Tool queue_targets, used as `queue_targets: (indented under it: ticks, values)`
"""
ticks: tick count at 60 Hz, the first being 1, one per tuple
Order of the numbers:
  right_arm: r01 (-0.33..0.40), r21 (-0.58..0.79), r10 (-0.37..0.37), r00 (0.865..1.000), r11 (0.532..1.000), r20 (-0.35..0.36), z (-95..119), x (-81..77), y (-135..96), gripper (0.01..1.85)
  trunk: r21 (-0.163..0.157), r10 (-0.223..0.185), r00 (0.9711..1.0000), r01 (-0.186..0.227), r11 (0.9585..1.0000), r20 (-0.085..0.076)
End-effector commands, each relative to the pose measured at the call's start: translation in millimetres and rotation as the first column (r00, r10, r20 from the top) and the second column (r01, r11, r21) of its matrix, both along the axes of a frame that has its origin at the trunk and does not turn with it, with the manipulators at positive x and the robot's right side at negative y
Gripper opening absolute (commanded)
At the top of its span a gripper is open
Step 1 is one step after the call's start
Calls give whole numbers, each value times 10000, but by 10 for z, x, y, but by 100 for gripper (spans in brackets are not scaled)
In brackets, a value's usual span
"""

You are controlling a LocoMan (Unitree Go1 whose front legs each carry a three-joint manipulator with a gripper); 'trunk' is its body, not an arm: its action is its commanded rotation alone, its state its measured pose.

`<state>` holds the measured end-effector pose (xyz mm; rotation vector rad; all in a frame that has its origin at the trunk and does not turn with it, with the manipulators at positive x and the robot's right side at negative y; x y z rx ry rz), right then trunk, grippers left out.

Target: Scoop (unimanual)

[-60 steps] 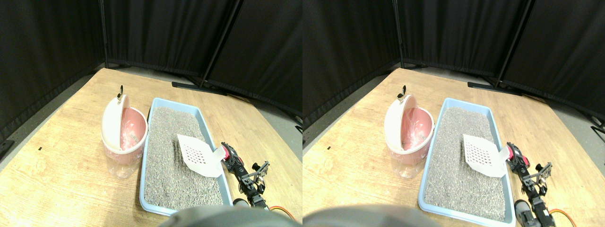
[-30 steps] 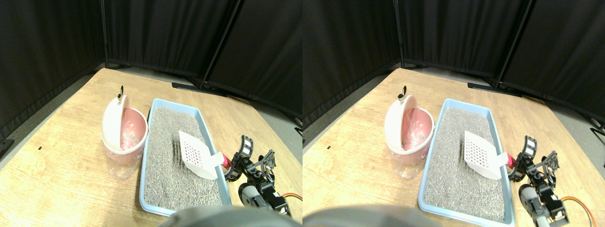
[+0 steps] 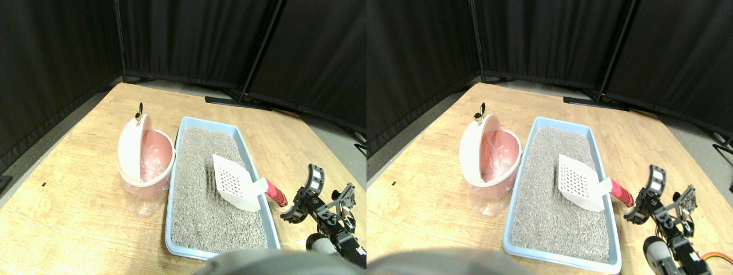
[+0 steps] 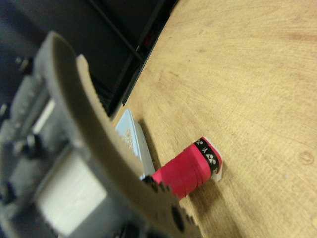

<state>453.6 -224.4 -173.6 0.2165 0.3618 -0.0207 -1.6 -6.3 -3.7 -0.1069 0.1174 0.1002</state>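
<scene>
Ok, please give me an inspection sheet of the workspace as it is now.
Surface: wooden tabletop, bare around the things.
Job's things: blue tray full of grey litter; white slotted scoop lying in it, its red handle over the rim; pink bin, lid tipped up.
Clutter: nothing seen.
Grippers: right pincer open beside the handle, not holding it.
Cables: nothing seen in the left half.
Surroundings: black curtains.

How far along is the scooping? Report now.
Nothing visibly scooped: the white scoop lies on the litter in the blue tray, red handle over the rim. The right gripper stands open beside it, not gripping. Left: grasp, scoop, tip into the pink bin.
</scene>
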Motion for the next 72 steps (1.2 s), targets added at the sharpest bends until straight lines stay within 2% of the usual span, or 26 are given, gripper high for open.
queue_targets:
  ticks: [1,6,9,11,12,13,18,19,21,23,27,28,37,38,45,46,49,54,68,70,72]
  values:
    - [-570,154,543,9883,9983,1424,181,-82,43,102,-190,-138,9999,137,9997,-12]
    - [-521,162,487,9852,9985,1646,196,-122,39,89,-158,-271,9996,271,9995,-33]
    - [-672,329,584,9738,9972,2196,210,-173,28,67,-138,-335,9994,334,9993,-52]
    - [-700,306,612,9716,9971,2287,212,-182,27,63,-138,-335,9994,334,9993,-52]
    - [-790,183,715,9626,9967,2613,224,-224,18,44,-123,-392,9992,391,9992,-60]
    - [-852,130,782,9567,9963,2804,228,-240,17,36,-110,-439,9990,438,9990,-62]
    - [-846,20,800,9495,9964,3033,222,-263,8,21,-102,-487,9988,486,9988,-68]
    - [-908,-143,905,9426,9958,3215,216,-292,4,5,-76,-536,9985,535,9985,-54]
    - [-953,-184,961,9402,9953,3267,215,-296,3,5,-76,-536,9985,535,9985,-54]
    - [-1140,-319,1180,9311,9930,3453,202,-312,-8,5,-63,-587,9982,586,9983,-77]
    - [-1166,-417,1238,9267,9923,3549,197,-328,-14,5,-47,-641,9979,641,9979,-96]
    - [-1181,-512,1287,9212,9917,3672,191,-354,-19,5,-47,-641,9979,641,9979,-96]
    - [-1292,-1134,1623,9166,9851,3655,172,-400,-23,5,-12,-719,9974,719,9974,-94]
    - [-1355,-1624,1871,9121,9774,3649,159,-429,-23,5,-3,-748,9971,748,9972,-111]
    - [-1314,-1998,1973,9122,9710,3590,138,-469,-17,5,52,-831,9964,832,9965,-139]
    - [-1205,-2082,1883,9192,9706,3457,112,-506,-11,5,87,-909,9958,910,9958,-148]
    - [-1281,-2220,2011,9162,9666,3467,91,-528,-3,5,108,-974,9951,975,9952,-142]
    - [-1208,-2351,1947,9263,9644,3227,58,-575,14,5,128,-1032,9945,1034,9946,-163]
    - [-1271,-2468,2086,9171,9607,3397,-14,-634,25,5,183,-1215,9925,1218,9924,-151]
    - [-1281,-2491,2110,9156,9600,3424,-17,-644,27,5,204,-1298,9914,1301,9913,-152]
    - [-1213,-2469,2025,9196,9614,3367,-17,-648,29,5,204,-1298,9914,1301,9913,-152]
